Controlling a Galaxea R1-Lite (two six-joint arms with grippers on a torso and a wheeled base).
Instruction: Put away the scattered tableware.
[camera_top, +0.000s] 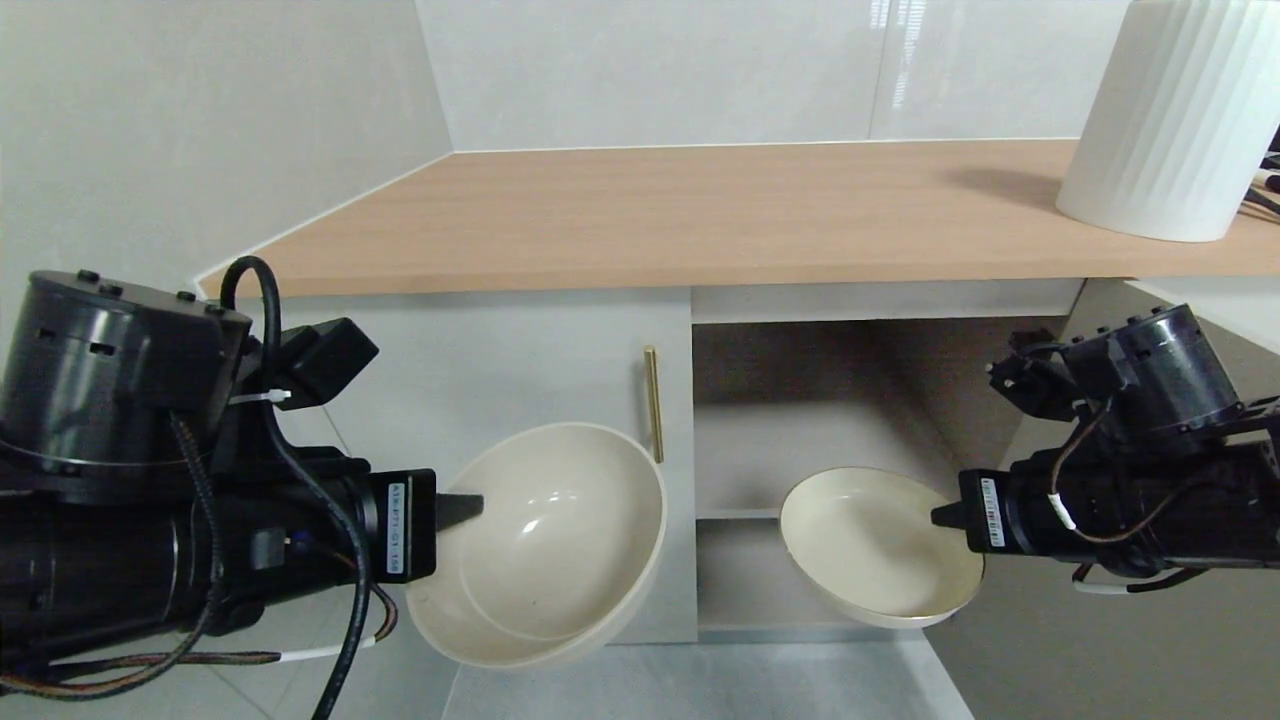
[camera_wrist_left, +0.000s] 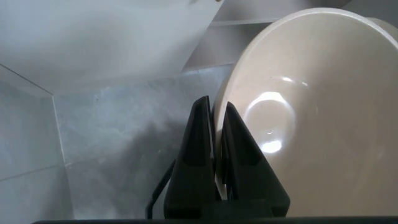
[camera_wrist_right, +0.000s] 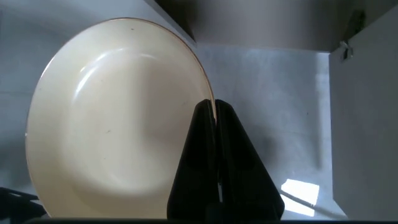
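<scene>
You had the left gripper (camera_top: 470, 506) at the lower left of the head view. Its fingers (camera_wrist_left: 200, 143) were pinched on the near rim of the bowl (camera_top: 560, 540), one inside the wall and one outside. The bowl hung clear of the floor (camera_top: 700, 680), tipped with its hollow toward the camera. It sat in front of the closed door (camera_top: 500, 350), just left of the handle (camera_top: 652, 403). Whether it touched the door, I could not tell.

At the lower right, your right gripper (camera_top: 942, 515) was clamped the same way on the rim of the plate (camera_top: 870, 540). The plate was held tilted in front of the open cabinet (camera_top: 800, 420), about level with its shelf (camera_top: 735, 513). I could not tell whether it had passed the cabinet's mouth.

I judged the rim pinch the only workable hold, since both pieces looked too wide for the fingers to span. The bowl's tilt likely came from its weight hanging off one edge. Holding both low beside the opening read as staging, with the plate lined up to go in first and the bowl waiting aside, out of its way. A thin edge grip on glazed ware could slip, so a slow, level entry seemed wise.

The counter (camera_top: 700, 210) ran across the top, with a ribbed white pot (camera_top: 1180, 120) at the upper right
</scene>
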